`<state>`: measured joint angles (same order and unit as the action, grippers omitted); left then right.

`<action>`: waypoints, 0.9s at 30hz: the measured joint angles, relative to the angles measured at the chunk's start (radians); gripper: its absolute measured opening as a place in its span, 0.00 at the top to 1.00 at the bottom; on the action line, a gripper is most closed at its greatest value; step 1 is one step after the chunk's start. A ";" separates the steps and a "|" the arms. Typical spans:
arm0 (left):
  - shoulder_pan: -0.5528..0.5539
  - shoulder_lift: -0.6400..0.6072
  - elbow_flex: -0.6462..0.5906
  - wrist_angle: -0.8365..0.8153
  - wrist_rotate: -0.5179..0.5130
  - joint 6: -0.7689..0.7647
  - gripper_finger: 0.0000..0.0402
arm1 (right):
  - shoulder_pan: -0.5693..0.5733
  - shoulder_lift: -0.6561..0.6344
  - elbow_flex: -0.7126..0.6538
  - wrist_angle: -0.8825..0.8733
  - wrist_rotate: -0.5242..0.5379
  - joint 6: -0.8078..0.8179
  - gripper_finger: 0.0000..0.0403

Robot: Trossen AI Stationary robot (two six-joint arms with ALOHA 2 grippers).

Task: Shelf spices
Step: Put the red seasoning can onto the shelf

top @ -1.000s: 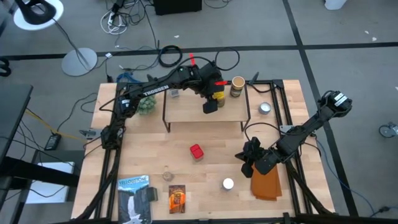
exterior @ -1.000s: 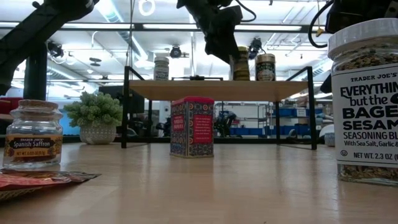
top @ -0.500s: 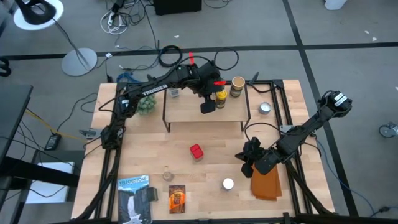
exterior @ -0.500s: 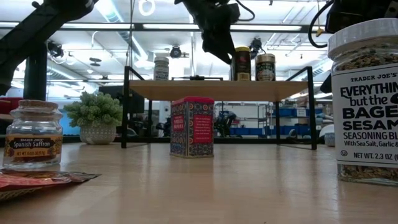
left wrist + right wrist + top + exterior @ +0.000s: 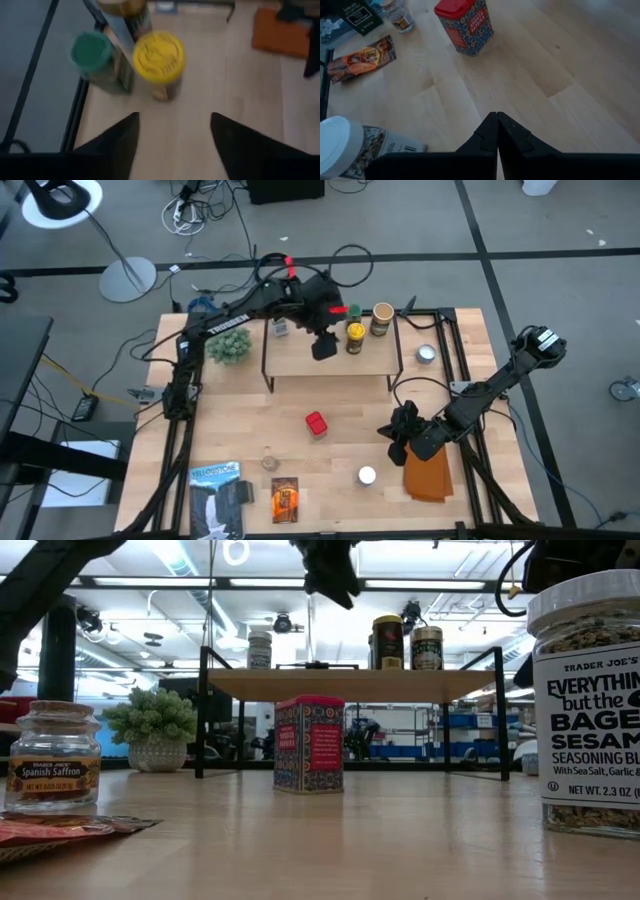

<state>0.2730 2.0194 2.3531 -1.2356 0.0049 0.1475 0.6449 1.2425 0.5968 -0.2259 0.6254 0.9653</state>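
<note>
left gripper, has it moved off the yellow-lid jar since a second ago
Yes. The left gripper has pulled back leftward along the shelf, leaving the yellow-lid jar standing free.

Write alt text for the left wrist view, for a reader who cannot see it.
The left tool hangs open and empty above the shelf's light wooden board, its two dark fingers apart, just short of a yellow-lidded jar. A green-lidded jar stands close beside the yellow one, near the board's edge.
</note>
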 joint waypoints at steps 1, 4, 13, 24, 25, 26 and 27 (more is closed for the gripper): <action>-0.009 -0.003 0.000 -0.027 -0.012 -0.001 0.46 | 0.000 0.000 0.000 0.002 0.000 0.000 0.99; -0.039 -0.012 0.000 -0.067 -0.022 -0.018 0.67 | 0.000 0.000 0.000 0.012 -0.008 0.001 0.99; -0.191 -0.012 -0.004 -0.245 -0.047 -0.054 0.98 | 0.002 0.000 0.000 0.017 -0.040 0.011 0.99; -0.425 -0.110 -0.215 -0.112 -0.162 -0.184 1.00 | 0.046 0.000 0.000 0.031 -0.054 0.055 1.00; -0.442 -0.131 -0.257 -0.084 -0.163 -0.199 1.00 | 0.052 0.000 0.000 0.033 -0.048 0.063 1.00; -0.456 -0.152 -0.302 -0.055 -0.164 -0.214 1.00 | 0.057 0.000 0.000 0.032 -0.043 0.069 1.00; -0.469 -0.175 -0.348 -0.020 -0.165 -0.233 1.00 | 0.062 0.000 0.000 0.032 -0.040 0.074 1.00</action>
<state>-0.1957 1.8442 2.0055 -1.2558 -0.1597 -0.0858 0.7072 1.2427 0.5968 -0.1942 0.5853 1.0392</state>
